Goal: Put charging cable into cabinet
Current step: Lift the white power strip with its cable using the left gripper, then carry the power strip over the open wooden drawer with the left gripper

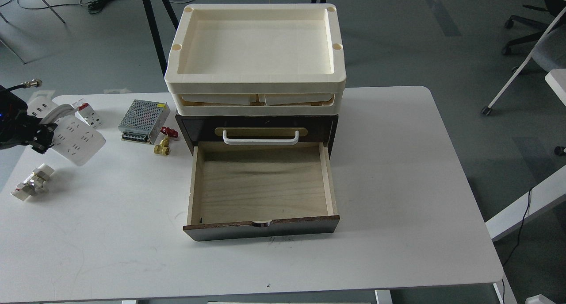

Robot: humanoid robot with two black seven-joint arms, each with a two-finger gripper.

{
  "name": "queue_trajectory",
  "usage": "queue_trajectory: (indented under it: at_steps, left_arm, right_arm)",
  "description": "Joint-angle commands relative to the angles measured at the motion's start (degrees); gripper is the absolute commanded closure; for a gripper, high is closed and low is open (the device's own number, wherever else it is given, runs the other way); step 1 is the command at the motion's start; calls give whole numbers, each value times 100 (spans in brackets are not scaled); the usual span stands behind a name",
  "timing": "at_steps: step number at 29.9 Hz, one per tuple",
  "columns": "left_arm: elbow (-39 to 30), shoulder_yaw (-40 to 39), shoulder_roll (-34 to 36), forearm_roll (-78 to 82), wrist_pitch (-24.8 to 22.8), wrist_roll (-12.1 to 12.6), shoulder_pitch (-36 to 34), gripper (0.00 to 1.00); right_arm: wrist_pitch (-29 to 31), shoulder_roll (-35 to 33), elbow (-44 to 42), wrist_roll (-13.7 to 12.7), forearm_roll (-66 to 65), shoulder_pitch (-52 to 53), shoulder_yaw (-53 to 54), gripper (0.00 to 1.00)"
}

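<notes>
My left gripper (43, 135) is at the far left, shut on the charging cable (73, 135), a white power strip with its cord coiled round the middle. The strip hangs tilted above the table, clear of the surface. The cabinet (261, 226) stands in the middle of the table, dark brown, with its lower drawer (261, 180) pulled out and its pale wood inside bare. Its upper drawer is shut, with a white bar handle (260, 139). Cream trays (255, 80) are stacked on top. My right arm is out of view.
On the white table (398, 184), left of the cabinet: a perforated metal power-supply box (143, 115), a small white-and-red circuit breaker (88, 113), a brass valve with red handle (164, 144), a white fitting (32, 187) near the left edge.
</notes>
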Motion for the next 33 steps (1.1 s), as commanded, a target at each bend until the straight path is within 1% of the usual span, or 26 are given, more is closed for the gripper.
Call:
queue_trajectory:
  at_steps: [1,4,7,9,11,14,15,18,20,22,24,28,33]
  left_arm:
    - [-1506,6,1152,-473,-593,0,17,100]
    - [-3009,6,2198,-1158,-999,0,44,100]
    - [-4267,23,2893,-1853,-1096,0,105,100]
    - [-5076,119,3193,-2327,-1166,0,289,100]
    - [-5753,164,3317,-2767,-1342,0,465,100]
    - [-6431,164,3291,-3295,-1807,0,518,100]
    - [-6547,173,3213,-3549,-1965,0,518,100]
    - [-6530,103,2677,-4506,-2125,0,510,100]
    - [-6530,15,2553,-5227,-2186,0,431,100]
    - [-6530,-221,2370,-5624,-2291,0,396,100]
    - [-6530,-415,1992,-5879,-2318,0,395,100]
    - [-6302,-434,1394,-6162,-2301,0,448,100]
    - [-5767,-425,612,-6206,-2248,0,501,100]
  right_arm:
    - [0,4,0,-9,0,0,0,0]
    - [0,4,0,0,0,-9,0,0]
    - [0,12,0,0,0,-9,-9,0]
    - [0,12,0,0,0,-9,-9,0]
    - [0,12,9,0,0,-35,-9,0]
    - [0,4,9,0,0,-44,-9,0]
    - [0,4,9,-9,0,-44,-9,0]
    - [0,-5,-8,-9,0,-70,0,0]
    - [0,-23,-8,0,0,-105,0,0]
    - [0,-23,-8,0,0,-123,0,0]
    - [0,-23,-8,-9,0,-167,-9,0]
    - [0,-23,-8,-9,0,-193,0,0]
    - [0,-23,-17,0,0,-220,0,0]
